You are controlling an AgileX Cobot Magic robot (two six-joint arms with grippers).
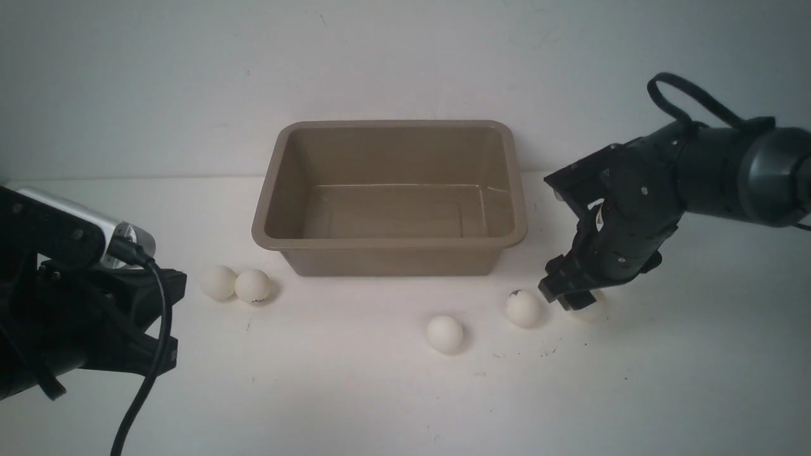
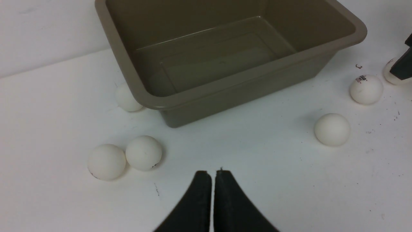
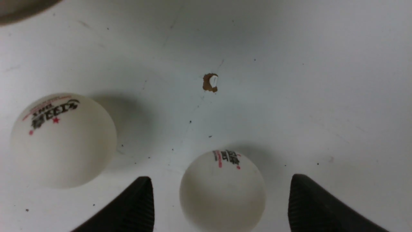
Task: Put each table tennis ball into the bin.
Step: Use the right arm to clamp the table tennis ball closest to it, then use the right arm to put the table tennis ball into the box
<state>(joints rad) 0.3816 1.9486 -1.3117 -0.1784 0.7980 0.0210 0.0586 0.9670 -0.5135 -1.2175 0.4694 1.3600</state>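
Standing wide apart, the right jaws straddle one table tennis ball point(image 3: 222, 190) that sits on the table point(image 3: 305, 96). A gap shows on each side of it, so nothing is gripped. In the front view this ball is mostly hidden under the jaw tips. A second ball point(image 1: 524, 308) lies just beside the right jaws, on the side toward the left arm, and a third ball point(image 1: 445, 334) lies a little farther off the same way. A small brown fleck point(image 3: 210, 82) marks the table ahead of the right jaws.

The bin point(image 1: 389, 242) stands between the two arms, ahead of both sets of jaws, with no ball inside it.

The left jaws are pressed together and hold nothing. Just ahead of them and off to one side, a pair of balls point(image 2: 144, 152) rests on the table, the two touching each other. Beyond that pair, another ball point(image 2: 127, 98) sits at the bin's near corner, seemingly tucked under the rim, though actual contact is hard to judge.
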